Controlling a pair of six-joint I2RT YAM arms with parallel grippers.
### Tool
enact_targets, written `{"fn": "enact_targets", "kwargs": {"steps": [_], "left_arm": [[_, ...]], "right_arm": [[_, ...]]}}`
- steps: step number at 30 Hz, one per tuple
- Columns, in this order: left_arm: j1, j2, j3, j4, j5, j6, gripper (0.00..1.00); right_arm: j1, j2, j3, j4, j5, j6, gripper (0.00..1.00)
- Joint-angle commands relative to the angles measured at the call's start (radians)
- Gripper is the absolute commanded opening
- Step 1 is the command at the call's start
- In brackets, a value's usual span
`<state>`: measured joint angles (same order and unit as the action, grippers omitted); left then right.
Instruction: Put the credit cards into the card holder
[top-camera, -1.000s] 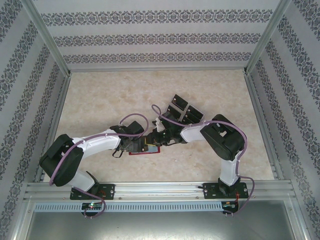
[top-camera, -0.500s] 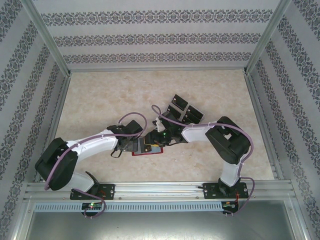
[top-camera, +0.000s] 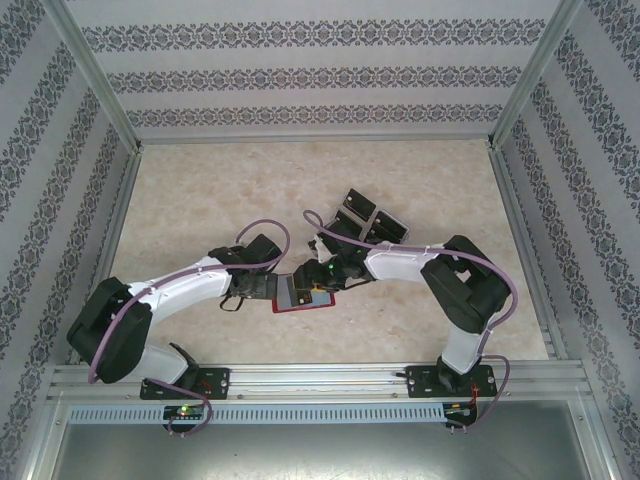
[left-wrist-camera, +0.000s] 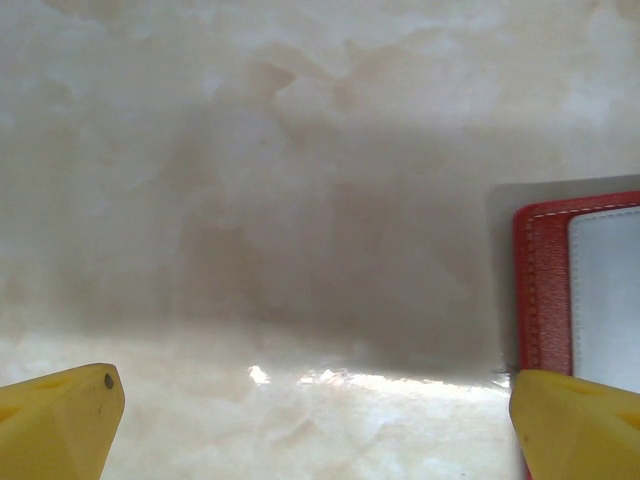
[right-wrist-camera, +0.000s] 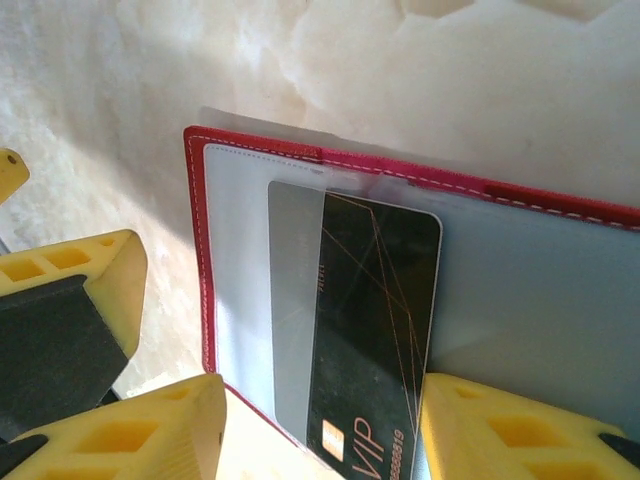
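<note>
The red card holder (top-camera: 308, 304) lies open on the table between my two grippers. Its red edge (right-wrist-camera: 197, 250) and clear sleeve (right-wrist-camera: 540, 270) show in the right wrist view. A black credit card (right-wrist-camera: 375, 330) marked VIP lies flat on the sleeve; whether it sits under the plastic I cannot tell. My right gripper (right-wrist-camera: 320, 440) is open, its yellow fingers (right-wrist-camera: 130, 430) standing either side of the card's near end. My left gripper (left-wrist-camera: 315, 425) is wide open over bare table, with the holder's corner (left-wrist-camera: 545, 290) by its right finger. Several more black credit cards (top-camera: 368, 220) lie behind the right arm.
The beige marbled tabletop (top-camera: 220, 190) is walled by patterned panels on three sides. Aluminium posts stand at the corners, and a metal rail (top-camera: 320, 375) with both arm bases runs along the near edge. Both arms reach inward and nearly meet over the holder.
My right gripper's jaws have spread and let go of the black card, which now rests on the holder. The left arm has risen slightly, jaws still wide.
</note>
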<state>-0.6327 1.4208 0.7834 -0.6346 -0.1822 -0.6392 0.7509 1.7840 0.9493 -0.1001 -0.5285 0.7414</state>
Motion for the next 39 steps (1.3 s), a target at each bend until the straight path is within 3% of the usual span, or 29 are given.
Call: {"fn": "enact_targets", "kwargs": {"steps": [1,5,17,26,39], "left_arm": [[0.008,0.013,-0.018,0.045,0.031,0.03,1.0],[0.006,0.029,-0.023,0.055,0.041,0.029,1.0],[0.007,0.04,-0.054,0.067,0.035,0.014,1.0],[0.007,0.048,-0.068,0.081,0.036,0.014,1.0],[0.006,0.05,-0.084,0.101,0.044,0.009,1.0]], "right_arm": [[0.016,-0.041,0.044,-0.099,0.051,-0.061,0.55],[0.02,-0.064,0.071,-0.168,0.105,-0.096,0.55],[0.041,-0.063,0.102,-0.309,0.233,-0.178,0.35],[0.064,-0.017,0.124,-0.281,0.211,-0.158,0.45],[0.109,0.054,0.187,-0.297,0.198,-0.154,0.46]]}}
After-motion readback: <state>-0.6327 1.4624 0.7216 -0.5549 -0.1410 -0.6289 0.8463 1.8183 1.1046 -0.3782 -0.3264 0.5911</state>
